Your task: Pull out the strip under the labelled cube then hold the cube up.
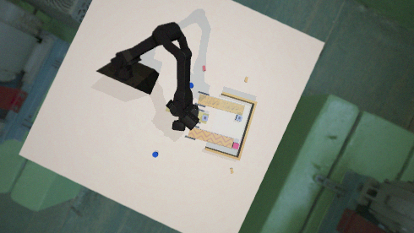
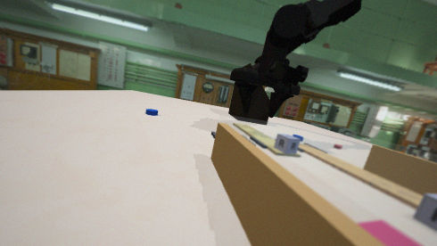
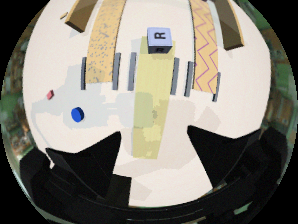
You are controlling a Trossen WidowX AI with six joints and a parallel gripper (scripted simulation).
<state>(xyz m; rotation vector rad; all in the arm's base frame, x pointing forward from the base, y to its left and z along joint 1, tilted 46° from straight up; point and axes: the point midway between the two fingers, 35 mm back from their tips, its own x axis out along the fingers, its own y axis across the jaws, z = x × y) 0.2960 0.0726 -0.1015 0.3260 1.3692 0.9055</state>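
soft overhead light, pale shadows; wrist view bends at its edges.

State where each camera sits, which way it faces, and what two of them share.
Top: high overhead, facing down at the table; whole arm and base.
Exterior: low beside the wooden wall, facing the base; base and part of the arm.
Wrist: on the arm, facing past its open fingers; fingers the only part of the arm seen.
Top and wrist share the zigzag strip.
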